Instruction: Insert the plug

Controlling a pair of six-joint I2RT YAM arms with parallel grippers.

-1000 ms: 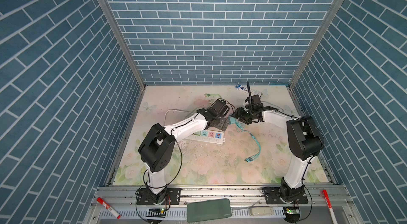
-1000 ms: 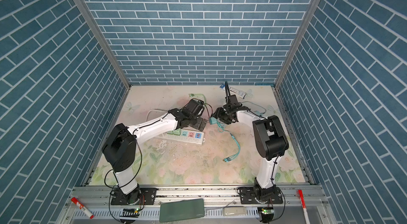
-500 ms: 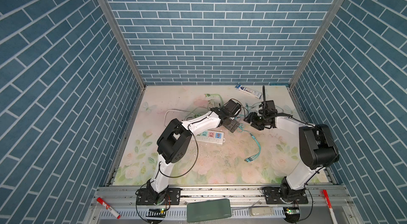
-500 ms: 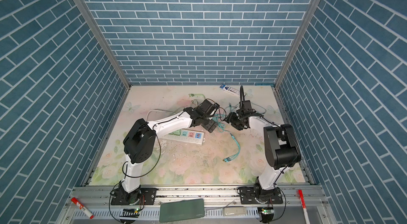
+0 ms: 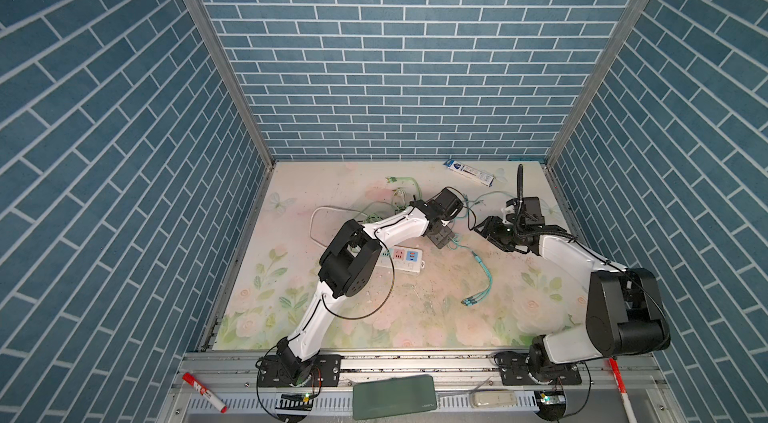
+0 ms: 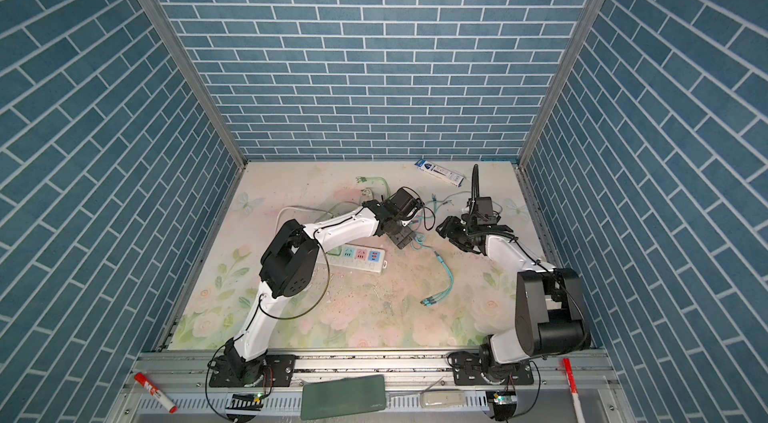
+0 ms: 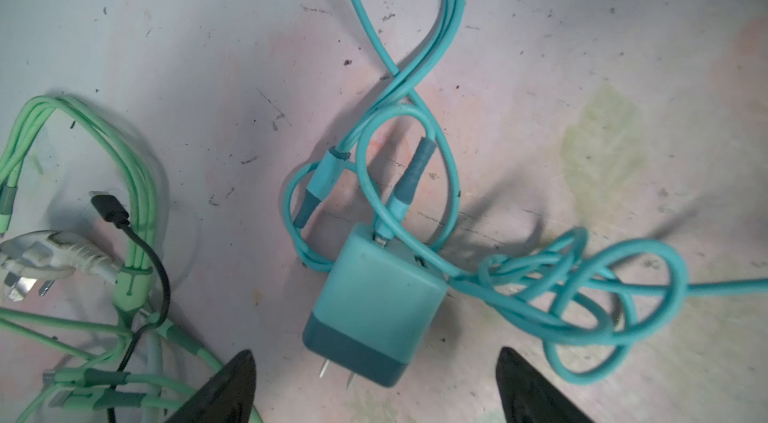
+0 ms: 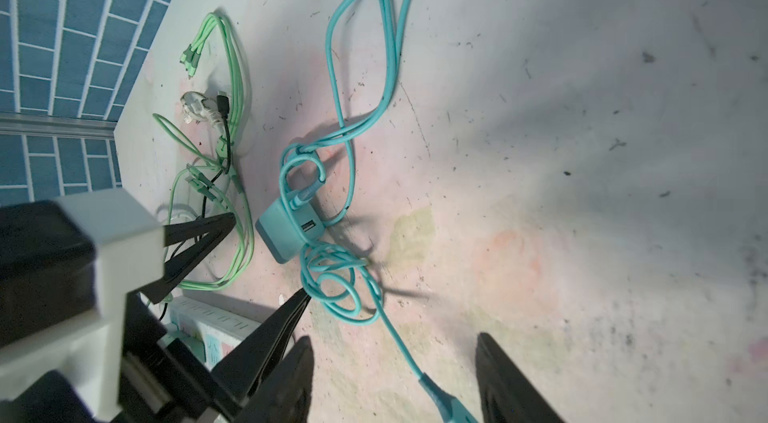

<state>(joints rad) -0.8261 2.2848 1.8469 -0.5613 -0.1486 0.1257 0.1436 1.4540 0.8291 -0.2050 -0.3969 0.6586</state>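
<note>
left gripper (image 7: 375, 352): released, jaws spread wide with nothing grasped. It sits low over the surface (image 7: 582, 67), one black fingertip on either side of the plug, and as far as the wrist view shows it touches neither side.
plug (image 7: 374, 304): teal charger block lying flat on the surface, straight ahead of the left gripper and partly between its fingertips. Its two metal prongs (image 7: 324, 369) point back toward the gripper.
teal cable (image 7: 727, 286): joined to the end of the plug away from the left gripper. It is coiled in loose loops just outside one fingertip, and one strand leads to the right gripper.
right gripper (image 8: 395, 335): released and holding nothing. The teal cable lies on the surface between its parted fingers (image 8: 507, 383), clear of both.
power strip (image 5: 401, 259): white, on the surface near the left gripper, partly under that arm. The plug lies apart from it, not inserted.
green cables (image 7: 137, 175): a bundle off to one side of the left gripper, tangled with a white plug (image 7: 37, 254) and a black connector (image 7: 108, 209).
</note>
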